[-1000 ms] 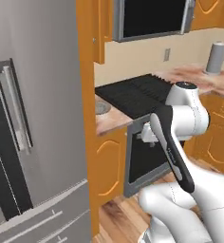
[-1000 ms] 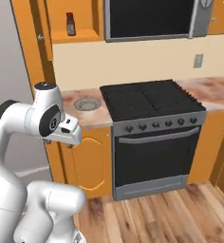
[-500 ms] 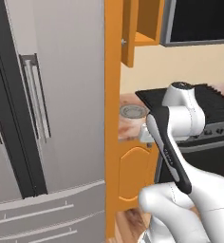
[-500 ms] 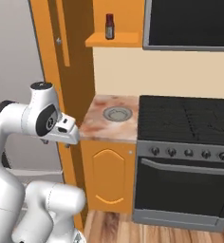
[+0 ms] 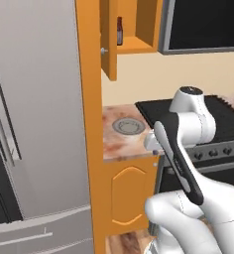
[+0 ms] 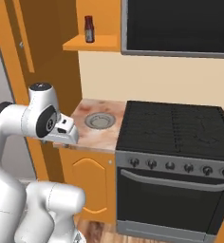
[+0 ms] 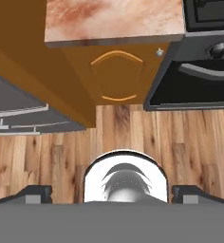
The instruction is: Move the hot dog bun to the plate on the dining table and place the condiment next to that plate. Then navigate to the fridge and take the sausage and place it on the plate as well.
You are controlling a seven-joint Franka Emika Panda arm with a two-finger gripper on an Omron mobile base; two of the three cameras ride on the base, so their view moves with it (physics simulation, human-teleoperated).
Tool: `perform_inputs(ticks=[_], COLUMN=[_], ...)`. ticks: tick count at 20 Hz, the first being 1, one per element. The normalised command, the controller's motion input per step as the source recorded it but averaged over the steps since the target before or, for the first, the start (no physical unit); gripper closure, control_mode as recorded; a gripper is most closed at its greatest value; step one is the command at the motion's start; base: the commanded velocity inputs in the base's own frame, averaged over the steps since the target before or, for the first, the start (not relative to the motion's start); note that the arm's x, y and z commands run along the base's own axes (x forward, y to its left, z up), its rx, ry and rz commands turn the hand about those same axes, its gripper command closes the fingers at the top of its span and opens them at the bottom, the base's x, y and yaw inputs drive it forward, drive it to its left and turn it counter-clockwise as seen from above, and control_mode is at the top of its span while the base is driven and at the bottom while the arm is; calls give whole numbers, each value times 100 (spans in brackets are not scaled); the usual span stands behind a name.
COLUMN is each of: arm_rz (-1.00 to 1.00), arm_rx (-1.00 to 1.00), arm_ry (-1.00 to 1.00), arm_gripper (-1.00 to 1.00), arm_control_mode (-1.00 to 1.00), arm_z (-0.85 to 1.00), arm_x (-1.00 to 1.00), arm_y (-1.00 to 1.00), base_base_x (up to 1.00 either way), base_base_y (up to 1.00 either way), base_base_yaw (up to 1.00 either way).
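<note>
Grey steel fridge (image 5: pixel 34 124) fills the left half of the left base view, tall, with a long vertical bar handle at its far left edge and a drawer front low down. Orange cabinet panel (image 5: pixel 91 129) stands flush against its right side. Marbled pinkish counter (image 5: pixel 120 141) sits just right of that panel, with a small all-grey round sink set into it. Arched orange cabinet door (image 7: pixel 115 76) closes the space under the counter. Black oven (image 6: pixel 175 190) with a row of round knobs adjoins the counter on the other side; black microwave (image 6: pixel 178 26) hangs above it. Small dark red-brown bottle with red cap (image 6: pixel 89 29) stands upright on an open orange shelf (image 6: pixel 92 43) above the counter, beside the microwave. White arm is folded in front of the counter edge. Gripper (image 7: pixel 112 193) looks down at wooden plank floor (image 7: pixel 128 137); dark fingertips (image 7: pixel 38 192) spread wide apart, released, nothing between them.
</note>
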Motion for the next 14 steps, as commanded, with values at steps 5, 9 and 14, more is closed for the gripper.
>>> perform_inputs(ticks=[5,9,14], arm_rz=[0,0,0], arm_rx=[0,0,0], arm_ry=[0,0,0], arm_gripper=[-100,-100,-100], arm_control_mode=[100,100,100], arm_z=[0,0,0], arm_x=[0,0,0], arm_y=[0,0,0], base_base_x=[82,82,65], base_base_y=[0,0,0], base_base_yaw=[0,0,0])
